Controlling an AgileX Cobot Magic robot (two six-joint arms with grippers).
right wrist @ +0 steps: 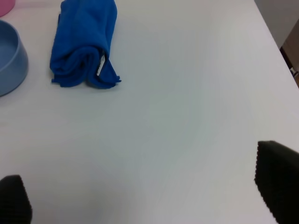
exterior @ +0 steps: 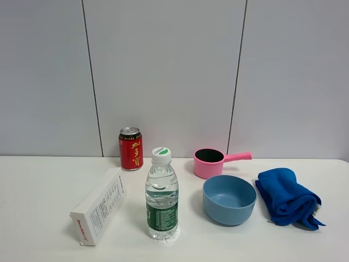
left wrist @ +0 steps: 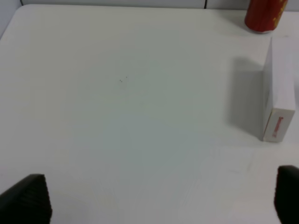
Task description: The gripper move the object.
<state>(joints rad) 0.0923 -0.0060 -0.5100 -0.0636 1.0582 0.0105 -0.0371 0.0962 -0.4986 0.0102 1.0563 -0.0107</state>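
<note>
On the white table (exterior: 43, 191) stand a red can (exterior: 131, 148), a clear water bottle (exterior: 162, 195) with a green label, a white box (exterior: 100, 206) lying on its side, a pink pot (exterior: 210, 162) with a handle, a blue bowl (exterior: 229, 199) and a folded blue cloth (exterior: 287, 197). Neither arm shows in the exterior high view. My left gripper (left wrist: 161, 198) is open and empty over bare table, with the white box (left wrist: 279, 95) and the red can (left wrist: 265, 14) off to one side. My right gripper (right wrist: 145, 196) is open and empty, apart from the blue cloth (right wrist: 86, 42) and the bowl (right wrist: 9, 56).
A grey panelled wall (exterior: 163, 71) rises behind the table. The table's right edge (right wrist: 275, 42) shows in the right wrist view. Bare table lies under both grippers.
</note>
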